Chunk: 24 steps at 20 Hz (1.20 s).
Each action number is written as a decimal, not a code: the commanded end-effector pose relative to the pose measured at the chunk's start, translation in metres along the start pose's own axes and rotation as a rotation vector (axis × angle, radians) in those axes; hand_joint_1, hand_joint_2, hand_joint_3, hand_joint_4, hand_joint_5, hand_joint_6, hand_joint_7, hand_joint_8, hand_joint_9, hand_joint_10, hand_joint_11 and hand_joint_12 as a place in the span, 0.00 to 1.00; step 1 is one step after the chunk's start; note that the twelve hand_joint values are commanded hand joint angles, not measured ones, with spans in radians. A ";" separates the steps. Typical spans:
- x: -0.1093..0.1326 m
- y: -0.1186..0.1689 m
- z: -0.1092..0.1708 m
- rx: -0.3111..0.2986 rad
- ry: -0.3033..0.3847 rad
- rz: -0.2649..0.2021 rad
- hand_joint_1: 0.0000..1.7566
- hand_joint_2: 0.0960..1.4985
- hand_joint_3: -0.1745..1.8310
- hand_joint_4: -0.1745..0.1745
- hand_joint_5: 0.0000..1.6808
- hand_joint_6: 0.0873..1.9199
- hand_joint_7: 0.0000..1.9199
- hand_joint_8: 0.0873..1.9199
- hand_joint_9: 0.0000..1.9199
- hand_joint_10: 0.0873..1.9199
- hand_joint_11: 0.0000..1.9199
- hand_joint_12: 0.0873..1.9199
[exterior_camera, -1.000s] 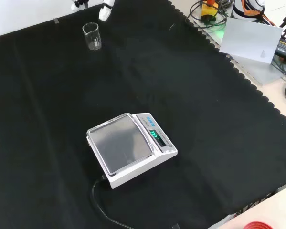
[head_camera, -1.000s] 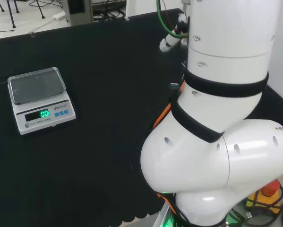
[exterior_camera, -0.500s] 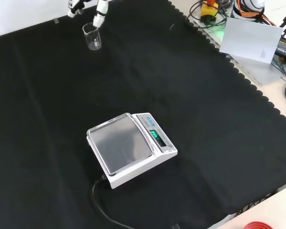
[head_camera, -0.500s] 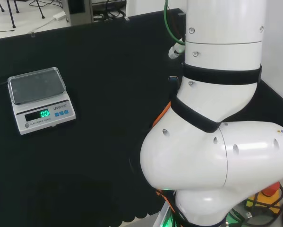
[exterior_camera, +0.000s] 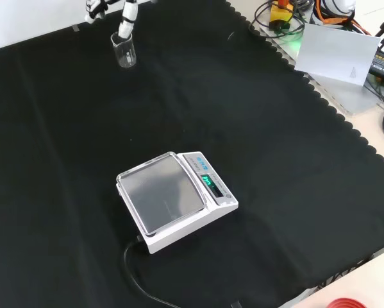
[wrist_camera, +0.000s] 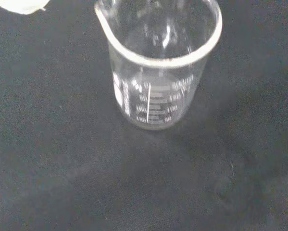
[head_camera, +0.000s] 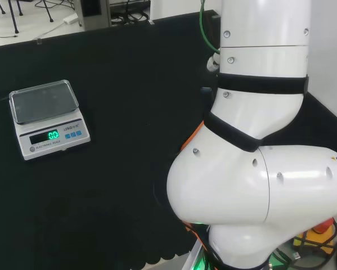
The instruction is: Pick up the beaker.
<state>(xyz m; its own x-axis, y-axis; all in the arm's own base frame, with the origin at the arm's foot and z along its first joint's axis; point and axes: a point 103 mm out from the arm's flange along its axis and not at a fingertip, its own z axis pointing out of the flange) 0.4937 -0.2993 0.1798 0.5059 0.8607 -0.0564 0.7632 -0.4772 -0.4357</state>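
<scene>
The beaker (exterior_camera: 124, 50) stands upright on the table (exterior_camera: 256, 128), well beyond the scale (exterior_camera: 172, 199) in the front view. The hand (exterior_camera: 126, 16) sits just above the beaker's rim, one of its fingers (exterior_camera: 125, 25) reaching the rim; finger closure cannot be determined

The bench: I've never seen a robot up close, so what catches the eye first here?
In the head view, the big white arm dominates the right side. In the front view, a scale with a lit green display sits mid-cloth, and a clear beaker stands upright near the top left, with the hand reaching down just above its rim. The wrist view shows the beaker empty.
</scene>
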 end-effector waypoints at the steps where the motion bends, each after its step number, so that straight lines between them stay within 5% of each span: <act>1: -0.006 0.013 0.033 0.074 -0.019 0.002 0.34 0.39 0.19 0.51 0.12 0.00 0.03 0.31 0.18 0.39 0.10 0.73; 13: 0.001 0.018 0.056 0.091 -0.061 0.021 0.28 0.37 0.14 0.62 0.02 0.00 0.02 0.29 0.16 0.41 0.07 0.75; 19: 0.000 0.019 0.061 0.066 -0.065 0.033 0.40 0.40 0.14 0.64 0.13 0.00 0.15 0.32 0.27 0.37 0.17 0.71; 23: -0.001 0.020 0.062 -0.027 -0.041 0.048 0.50 0.40 0.19 0.65 0.28 0.02 0.33 0.33 0.44 0.31 0.32 0.65; 24: 0.002 0.019 0.064 -0.061 -0.041 0.050 0.54 0.39 0.23 0.66 0.36 0.10 0.40 0.32 0.51 0.27 0.40 0.61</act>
<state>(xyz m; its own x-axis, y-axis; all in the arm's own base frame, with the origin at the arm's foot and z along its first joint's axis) 0.4846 -0.2973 0.1157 0.5031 0.8553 -0.1238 0.7233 -0.4951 -0.4813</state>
